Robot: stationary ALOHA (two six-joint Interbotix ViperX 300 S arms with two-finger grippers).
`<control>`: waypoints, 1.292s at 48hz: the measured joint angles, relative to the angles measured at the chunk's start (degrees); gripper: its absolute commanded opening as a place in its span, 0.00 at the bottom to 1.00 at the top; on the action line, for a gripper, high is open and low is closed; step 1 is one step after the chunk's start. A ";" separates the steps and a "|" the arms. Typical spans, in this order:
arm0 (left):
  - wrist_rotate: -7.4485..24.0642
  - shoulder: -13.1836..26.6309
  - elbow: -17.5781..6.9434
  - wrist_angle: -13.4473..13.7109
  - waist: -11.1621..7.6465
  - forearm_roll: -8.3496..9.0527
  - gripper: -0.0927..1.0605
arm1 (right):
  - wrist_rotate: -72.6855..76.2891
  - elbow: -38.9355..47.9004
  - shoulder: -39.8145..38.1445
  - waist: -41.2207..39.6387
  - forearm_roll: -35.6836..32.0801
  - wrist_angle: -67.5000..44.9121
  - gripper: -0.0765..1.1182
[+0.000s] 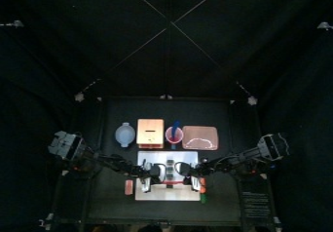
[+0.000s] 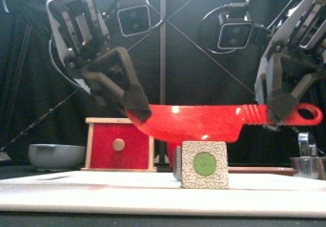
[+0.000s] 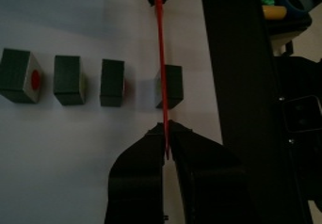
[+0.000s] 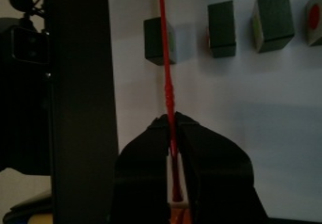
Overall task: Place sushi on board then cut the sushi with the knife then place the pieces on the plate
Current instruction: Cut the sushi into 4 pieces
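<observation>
My left end effector (image 2: pixel 137 110) and right end effector (image 2: pixel 270 106) pinched the red knife (image 2: pixel 193 123). The sushi (image 2: pixel 201 165) sat just below them.

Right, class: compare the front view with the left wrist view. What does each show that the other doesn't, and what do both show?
Only the front view: the wooden box with its red drawer front, the blue-grey bowl, and the red knife seen side-on, held level above the white board. Only the left wrist view: four sushi pieces lying apart in a row; from the front just one piece shows. Both: the knife, the board, and the left gripper shut on the knife.
</observation>
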 measured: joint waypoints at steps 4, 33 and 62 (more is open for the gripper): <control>0.00 -1.85 0.09 0.09 1.05 2.29 0.47 | 0.09 0.09 -2.55 -1.41 -1.49 0.70 0.33; -0.09 -9.49 1.32 -1.05 10.99 9.93 0.60 | 0.09 0.00 -12.22 -10.63 -7.56 4.31 0.33; 0.18 -11.43 2.11 -6.33 12.83 12.13 0.81 | 0.18 4.04 -15.82 -10.72 -5.54 4.75 0.33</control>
